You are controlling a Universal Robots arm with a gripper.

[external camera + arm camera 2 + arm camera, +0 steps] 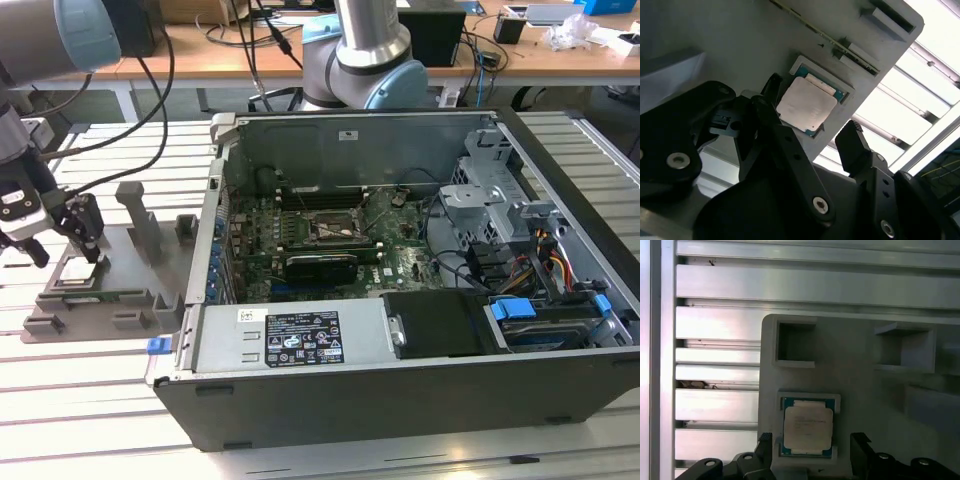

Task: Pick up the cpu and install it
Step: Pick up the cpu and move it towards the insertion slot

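The cpu (78,272) is a small square chip with a silver top and lies flat in a recess of the grey tray (150,275), on the exterior view's left. My gripper (68,257) hangs right over it, open, with one black finger on each side of the chip. Both wrist views show the cpu (806,105) (807,427) seated in the tray (740,40) (865,400). In them the gripper (811,107) (812,440) straddles it, and gaps separate the fingertips (851,134) from the chip's edges. The dark socket frame (330,228) sits on the motherboard inside the case.
The open computer case (400,380) takes up the middle and the exterior view's right, its wall (215,230) rising beside the tray. Upright grey blocks (135,205) stand on the tray near the gripper. Everything rests on a slatted metal table (90,400). An arm base (365,50) stands behind the case.
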